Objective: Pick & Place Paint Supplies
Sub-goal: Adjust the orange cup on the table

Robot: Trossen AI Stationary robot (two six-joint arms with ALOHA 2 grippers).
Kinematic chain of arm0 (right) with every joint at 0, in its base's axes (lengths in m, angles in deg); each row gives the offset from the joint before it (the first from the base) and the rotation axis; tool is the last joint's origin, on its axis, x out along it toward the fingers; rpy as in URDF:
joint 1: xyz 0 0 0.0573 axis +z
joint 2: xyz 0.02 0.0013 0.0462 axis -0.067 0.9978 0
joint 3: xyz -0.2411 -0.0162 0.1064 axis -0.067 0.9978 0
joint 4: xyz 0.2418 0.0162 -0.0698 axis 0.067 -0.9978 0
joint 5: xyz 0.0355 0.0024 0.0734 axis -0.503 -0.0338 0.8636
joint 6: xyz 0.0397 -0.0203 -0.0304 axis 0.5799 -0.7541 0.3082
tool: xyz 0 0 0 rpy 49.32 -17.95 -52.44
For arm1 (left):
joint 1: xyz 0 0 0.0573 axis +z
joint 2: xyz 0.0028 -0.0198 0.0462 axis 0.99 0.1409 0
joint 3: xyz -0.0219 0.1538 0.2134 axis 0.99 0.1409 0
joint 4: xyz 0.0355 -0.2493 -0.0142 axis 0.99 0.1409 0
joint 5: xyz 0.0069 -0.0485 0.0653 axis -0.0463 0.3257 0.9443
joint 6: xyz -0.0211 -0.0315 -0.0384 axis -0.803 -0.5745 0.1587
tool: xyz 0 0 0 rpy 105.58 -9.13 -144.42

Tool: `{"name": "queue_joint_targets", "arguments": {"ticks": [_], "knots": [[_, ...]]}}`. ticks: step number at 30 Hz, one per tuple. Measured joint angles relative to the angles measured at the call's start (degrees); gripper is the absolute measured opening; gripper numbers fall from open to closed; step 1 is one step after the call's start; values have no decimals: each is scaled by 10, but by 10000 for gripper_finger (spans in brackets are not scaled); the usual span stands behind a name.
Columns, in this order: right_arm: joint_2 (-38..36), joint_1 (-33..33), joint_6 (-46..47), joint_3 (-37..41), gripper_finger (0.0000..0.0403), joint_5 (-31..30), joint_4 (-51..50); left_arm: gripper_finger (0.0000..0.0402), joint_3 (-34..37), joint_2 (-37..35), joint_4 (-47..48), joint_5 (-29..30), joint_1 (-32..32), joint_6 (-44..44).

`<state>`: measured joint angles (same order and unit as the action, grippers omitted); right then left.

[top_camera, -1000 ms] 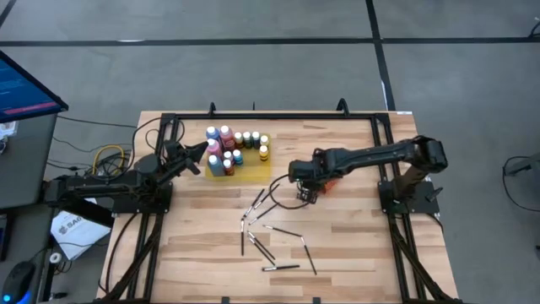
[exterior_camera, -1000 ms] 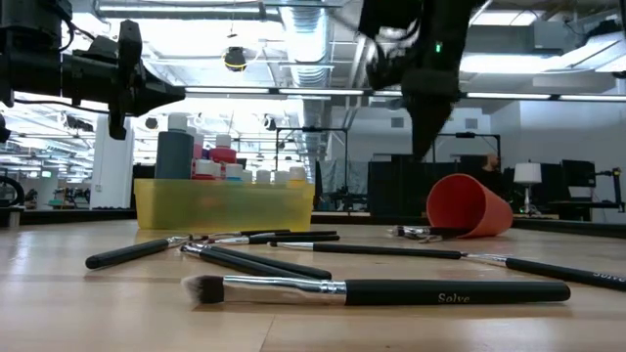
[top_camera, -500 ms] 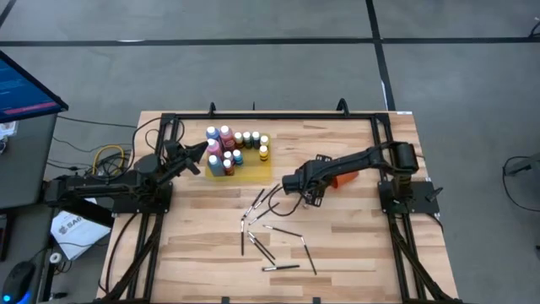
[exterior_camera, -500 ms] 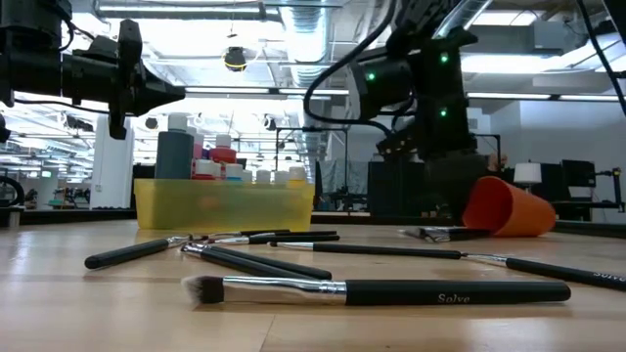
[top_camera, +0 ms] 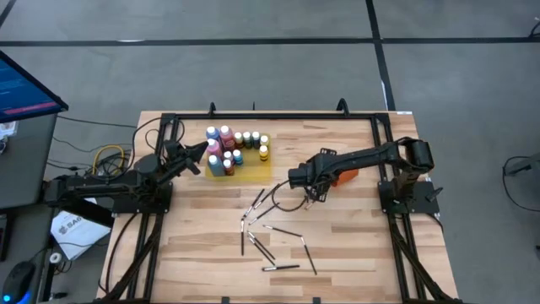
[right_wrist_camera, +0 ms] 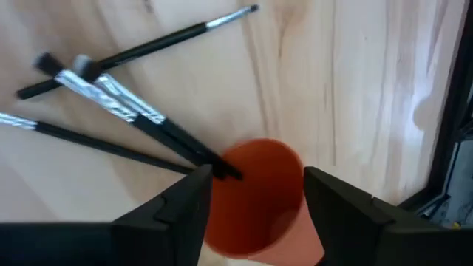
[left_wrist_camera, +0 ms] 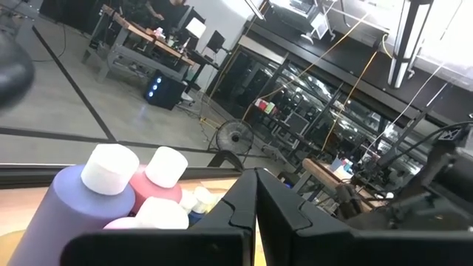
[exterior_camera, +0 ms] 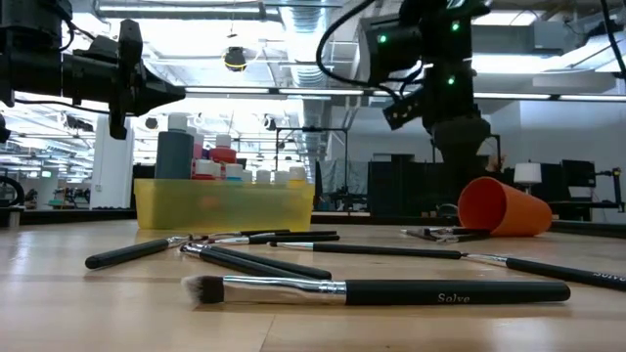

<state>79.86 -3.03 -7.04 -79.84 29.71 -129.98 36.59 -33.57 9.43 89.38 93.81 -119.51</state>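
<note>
Several small paint bottles [top_camera: 228, 148] with pale caps stand on a yellow tray [exterior_camera: 225, 205] at the table's far left. Several thin dark brushes [top_camera: 270, 228] lie scattered on the wood mid-table. Two of them [right_wrist_camera: 148, 122] reach with their handle ends to the mouth of an orange-red cup [right_wrist_camera: 255, 196], which lies tipped on its side [exterior_camera: 501, 207]. My right gripper [right_wrist_camera: 257, 177] is open, points steeply down and hangs just above the cup, one finger over each side. My left gripper [left_wrist_camera: 255, 177] is shut on nothing, level, beside the bottles [left_wrist_camera: 111, 192].
Black frame rails [top_camera: 253, 116] run along the table's far edge and both sides. Bare wood lies at the near right [top_camera: 354, 253] and near left. One large brush [exterior_camera: 391, 290] lies close to the near edge.
My right gripper has tipped more steeply downward over the cup. The cup still lies on its side, and it has shifted a little toward the table's right edge. The brushes and my left arm have kept still.
</note>
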Motion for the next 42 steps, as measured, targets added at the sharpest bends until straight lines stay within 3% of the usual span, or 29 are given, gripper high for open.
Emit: {"name": "queue_joint_targets", "arguments": {"ticks": [8,13,27,35,38,42], "knots": [[7,-44,-13,0,239,-3,-15,1,0,0,-3,0,0,0],[7,-63,-20,0,235,-34,-30,1,0,0,-3,0,0,0],[7,-60,-24,2,225,0,-38,1,0,0,-3,0,0,0],[7,-68,-12,77,222,-5,-23,1,0,0,-3,0,0,0],[7,-75,-3,91,186,-11,-22,1,0,0,-3,0,0,0],[7,-81,10,94,68,-15,-24,1,0,0,-3,0,0,0]]}}
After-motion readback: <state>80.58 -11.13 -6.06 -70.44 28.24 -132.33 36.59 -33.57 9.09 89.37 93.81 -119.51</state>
